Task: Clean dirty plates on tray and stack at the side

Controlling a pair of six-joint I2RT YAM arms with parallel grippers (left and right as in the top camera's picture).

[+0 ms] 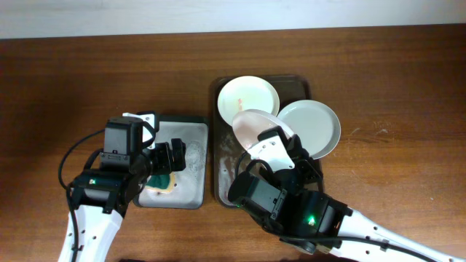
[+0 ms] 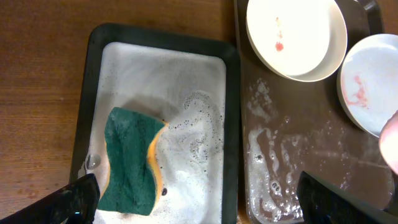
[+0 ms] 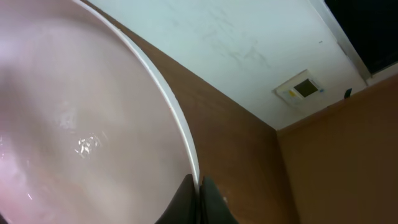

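Holding one plate up over the tray, with the sponge lying in suds beside it.

Nearest, the right tool [image 3: 199, 190] is clamped on the rim of a white plate [image 1: 253, 125], which hangs tilted above the middle of the tray [image 1: 220, 171]; the plate's face glistens wet. Left of the tray, the left tool [image 1: 173, 155] hovers with its fingers spread wide and nothing between them, over a grey sponge tray [image 2: 91, 93] that sits just beside the tray on the tabletop [image 1: 65, 80]. A green and yellow sponge [image 2: 130, 163] lies in the foamy water there. The tray's floor is wet and streaked with suds. Farther back, a second plate [image 2: 370, 81] with a red smear lies at the tray's right side, its edge reaching past the rim. A third plate [image 2: 295, 34], spotted red, lies at the tray's far end.
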